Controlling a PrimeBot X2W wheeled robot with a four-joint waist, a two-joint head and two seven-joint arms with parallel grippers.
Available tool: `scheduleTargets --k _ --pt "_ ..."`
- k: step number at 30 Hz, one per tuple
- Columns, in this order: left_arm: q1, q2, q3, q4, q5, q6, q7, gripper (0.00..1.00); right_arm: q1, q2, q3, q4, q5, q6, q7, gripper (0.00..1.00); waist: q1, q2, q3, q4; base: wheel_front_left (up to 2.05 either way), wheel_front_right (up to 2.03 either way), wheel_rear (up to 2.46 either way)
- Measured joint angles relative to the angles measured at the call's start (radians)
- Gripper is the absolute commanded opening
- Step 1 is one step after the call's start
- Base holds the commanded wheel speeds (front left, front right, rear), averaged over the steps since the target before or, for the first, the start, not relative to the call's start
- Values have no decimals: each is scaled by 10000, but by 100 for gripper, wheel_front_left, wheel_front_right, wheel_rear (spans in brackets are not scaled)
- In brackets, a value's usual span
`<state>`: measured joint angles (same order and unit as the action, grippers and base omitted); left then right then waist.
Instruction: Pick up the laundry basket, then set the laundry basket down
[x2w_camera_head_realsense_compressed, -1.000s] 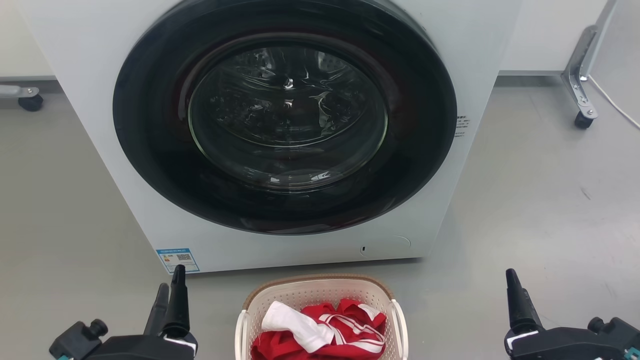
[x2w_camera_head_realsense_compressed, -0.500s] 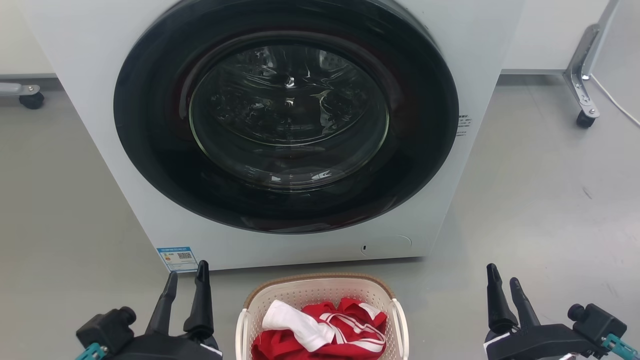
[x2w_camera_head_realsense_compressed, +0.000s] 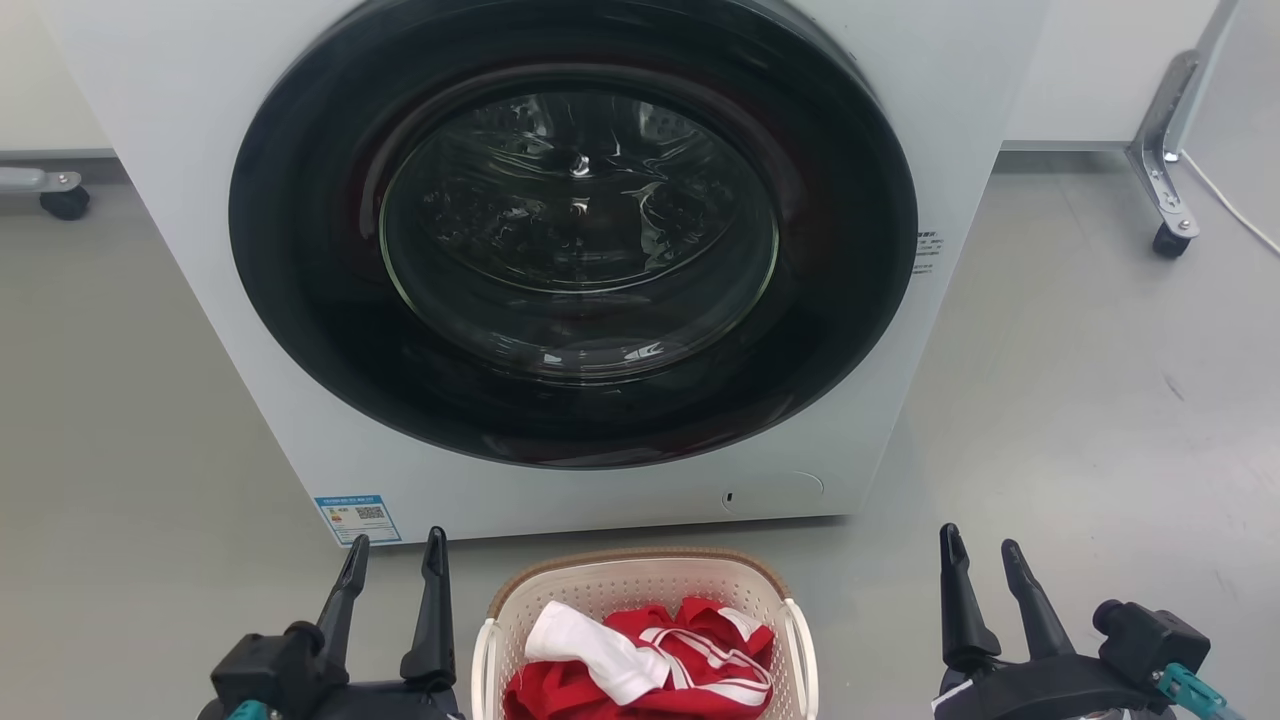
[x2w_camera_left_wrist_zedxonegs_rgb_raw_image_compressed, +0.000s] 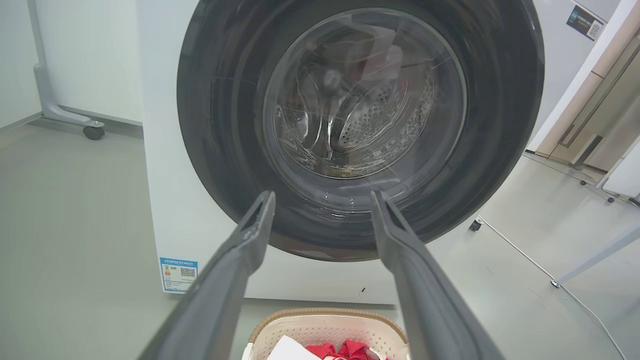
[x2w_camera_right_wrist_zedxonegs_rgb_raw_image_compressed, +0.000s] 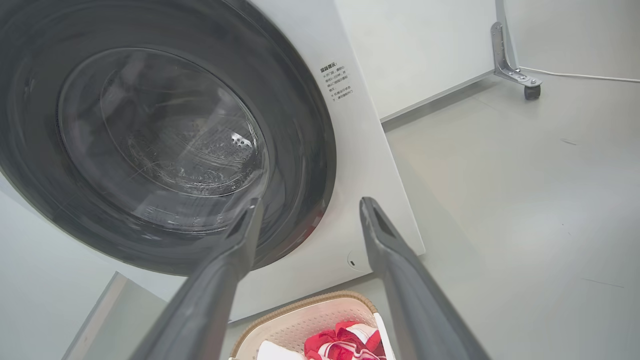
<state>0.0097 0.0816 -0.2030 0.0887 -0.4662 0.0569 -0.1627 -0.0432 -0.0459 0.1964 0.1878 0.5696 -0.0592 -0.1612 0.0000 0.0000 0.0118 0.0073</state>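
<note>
The laundry basket (x2w_camera_head_realsense_compressed: 640, 585) is cream-white and perforated with a brown rim and white side handles. It stands on the floor at the bottom centre of the head view, holding red and white cloth (x2w_camera_head_realsense_compressed: 640, 655). My left gripper (x2w_camera_head_realsense_compressed: 397, 545) is open just left of the basket's left handle, apart from it. My right gripper (x2w_camera_head_realsense_compressed: 983, 545) is open further off to the basket's right. The basket's far rim shows low in the left wrist view (x2w_camera_left_wrist_zedxonegs_rgb_raw_image_compressed: 327, 317) and in the right wrist view (x2w_camera_right_wrist_zedxonegs_rgb_raw_image_compressed: 305, 310), below each gripper's spread fingers (x2w_camera_left_wrist_zedxonegs_rgb_raw_image_compressed: 245, 250) (x2w_camera_right_wrist_zedxonegs_rgb_raw_image_compressed: 385, 240).
A white front-loading washer (x2w_camera_head_realsense_compressed: 150, 180) with a dark round door (x2w_camera_head_realsense_compressed: 575, 235), shut, stands right behind the basket. Wheeled metal legs stand at the far right (x2w_camera_head_realsense_compressed: 1165, 240) and far left (x2w_camera_head_realsense_compressed: 60, 200). A white cable (x2w_camera_head_realsense_compressed: 1230, 210) lies on the grey floor.
Both grippers have swung inward toward the basket and turned, so both fingers of each now show spread. The basket has not moved.
</note>
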Motion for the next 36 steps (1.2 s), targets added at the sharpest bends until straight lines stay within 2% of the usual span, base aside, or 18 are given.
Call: scheduleTargets --k 24,36 --pt "612 52 -627 -673 3542 591 -895 100 320 -19 625 -546 -3175 -522 -880 100 0 0 -236 11 0 0 0" --pt "766 0 -479 -675 3442 662 -901 100 372 -19 531 -550 -3227 -523 -882 100 0 0 -245 5 0 0 0"
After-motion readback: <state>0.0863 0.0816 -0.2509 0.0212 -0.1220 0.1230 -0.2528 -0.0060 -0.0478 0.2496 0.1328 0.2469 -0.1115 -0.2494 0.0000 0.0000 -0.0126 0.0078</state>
